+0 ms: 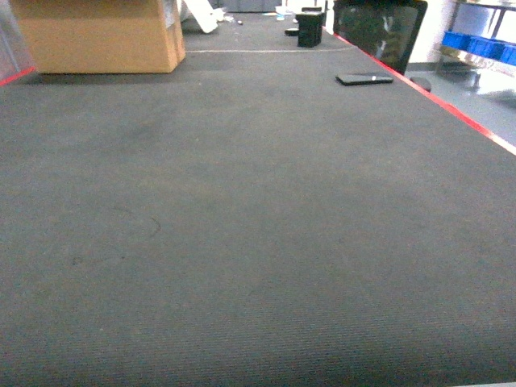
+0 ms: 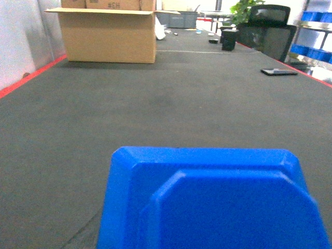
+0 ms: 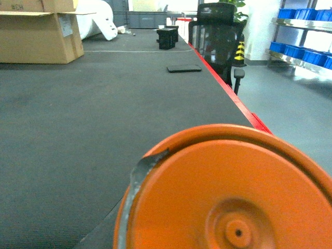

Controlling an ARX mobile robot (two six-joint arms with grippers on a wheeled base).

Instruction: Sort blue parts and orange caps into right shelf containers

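A blue part (image 2: 218,202) with bevelled corners fills the lower left wrist view, right where my left gripper's jaws sit, and it hides the fingers. An orange cap (image 3: 228,192), seen end-on with a small centre hole, fills the lower right wrist view in the same way and covers most of my right gripper's fingers. Both pieces hang above the dark table mat (image 1: 242,226). Neither piece nor either gripper shows in the head view. The right shelf containers (image 1: 476,42) are bright-blue crates on a metal rack beyond the table's right edge, also in the right wrist view (image 3: 306,54).
A cardboard box (image 1: 97,36) stands at the far left of the table. A black phone (image 1: 364,78) lies near the red right edge (image 1: 451,109). A black office chair (image 1: 379,32) and a small black box (image 1: 310,28) are at the far end.
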